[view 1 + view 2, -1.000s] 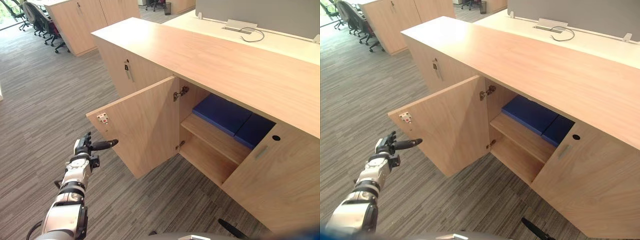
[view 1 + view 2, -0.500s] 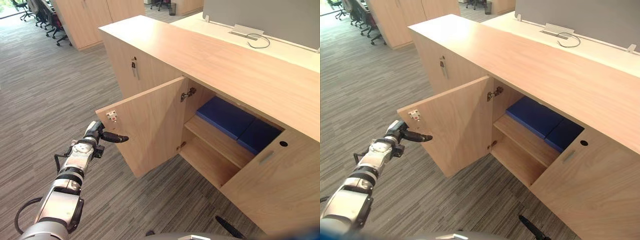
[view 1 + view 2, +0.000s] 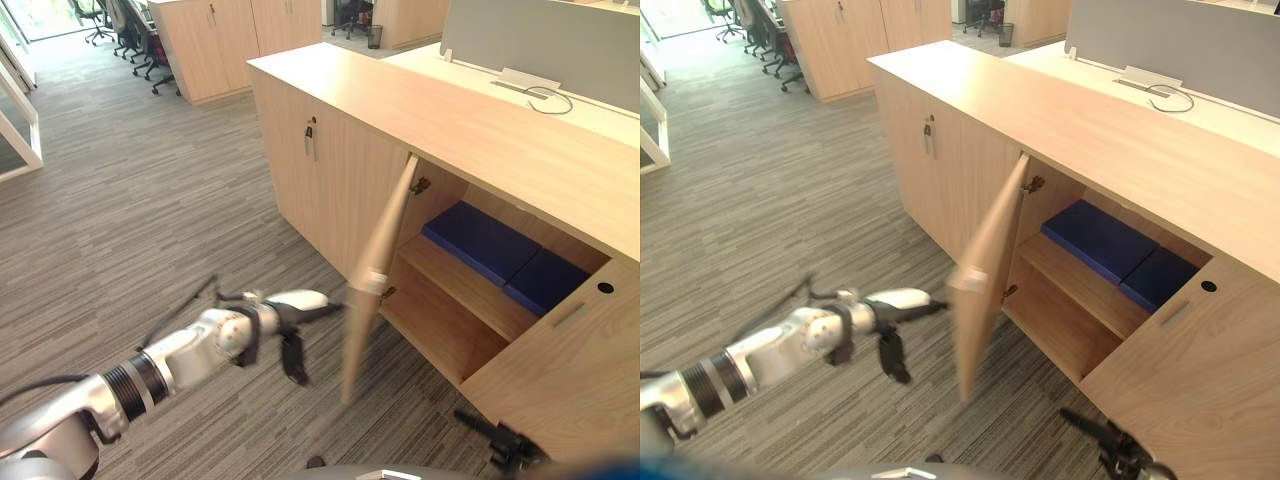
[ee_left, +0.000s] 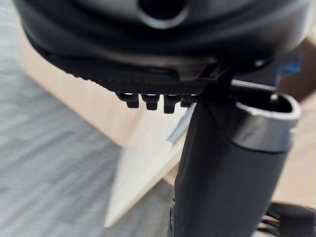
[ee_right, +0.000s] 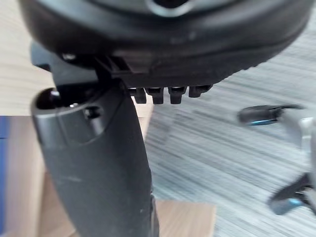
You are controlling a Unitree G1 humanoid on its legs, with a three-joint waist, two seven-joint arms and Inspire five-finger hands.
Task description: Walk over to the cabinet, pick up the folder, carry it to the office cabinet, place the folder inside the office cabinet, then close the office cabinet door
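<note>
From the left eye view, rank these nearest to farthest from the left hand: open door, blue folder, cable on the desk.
1. Open door, right beside the left hand.
2. Blue folder, on the shelf inside.
3. Cable, on the desk behind.

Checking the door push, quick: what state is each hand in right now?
Left hand: open, fingers straight toward the cabinet door, holding nothing.
Right hand: open, holding nothing.
</note>
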